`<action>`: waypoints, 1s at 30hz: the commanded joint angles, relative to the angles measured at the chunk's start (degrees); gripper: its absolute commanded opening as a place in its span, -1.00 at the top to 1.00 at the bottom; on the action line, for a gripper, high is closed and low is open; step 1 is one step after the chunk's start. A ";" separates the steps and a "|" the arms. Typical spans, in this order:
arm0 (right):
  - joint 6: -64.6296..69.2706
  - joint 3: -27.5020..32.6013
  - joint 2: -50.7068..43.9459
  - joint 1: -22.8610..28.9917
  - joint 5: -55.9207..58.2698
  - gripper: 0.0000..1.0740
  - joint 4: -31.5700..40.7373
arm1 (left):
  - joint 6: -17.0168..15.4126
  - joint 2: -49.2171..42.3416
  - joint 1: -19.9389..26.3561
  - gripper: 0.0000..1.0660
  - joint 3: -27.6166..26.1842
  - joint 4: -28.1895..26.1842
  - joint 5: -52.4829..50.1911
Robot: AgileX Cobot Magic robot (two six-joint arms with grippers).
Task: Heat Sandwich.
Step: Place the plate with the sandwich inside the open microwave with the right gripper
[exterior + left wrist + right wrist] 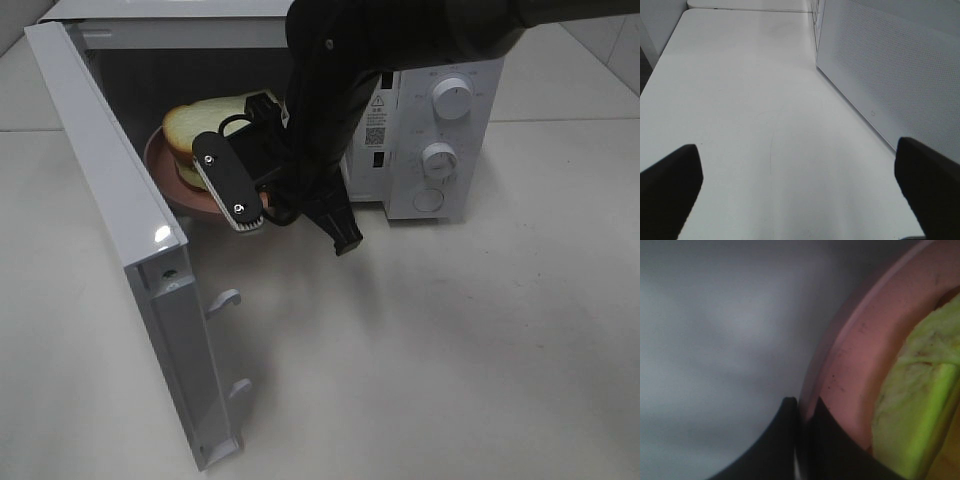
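Reaching into the open microwave (440, 110) at the upper left of the high view, the right gripper (801, 412) pinched the rim of the pink plate (185, 198), its jaws narrowed to a sliver on that edge. The sandwich (200, 118) lay on the plate just inside the oven's mouth, white bread uppermost, with yellow-green filling showing at its side in the right wrist view. The door (105, 190) stood swung wide toward the lower left of the frame, and 2 dials (452, 98) sat on the control panel at upper right. The left gripper (797, 192) hovered above the white table (765, 100), its 2 fingers (670, 187) spread wide and holding nothing, beside the door's dotted face.
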 commanded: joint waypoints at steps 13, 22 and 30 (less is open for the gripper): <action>11.69 -15.64 9.68 -0.06 2.98 0.96 -4.64 | 0.11 -1.32 0.17 -0.90 0.06 -0.29 -0.34; 14.95 -22.80 14.27 -1.26 4.01 0.95 -6.47 | 0.11 -1.32 0.17 -0.90 0.06 -0.29 -0.34; 15.01 -26.93 17.76 -2.58 4.24 0.94 -6.53 | 0.11 -1.32 0.17 -0.90 0.06 -0.29 -0.34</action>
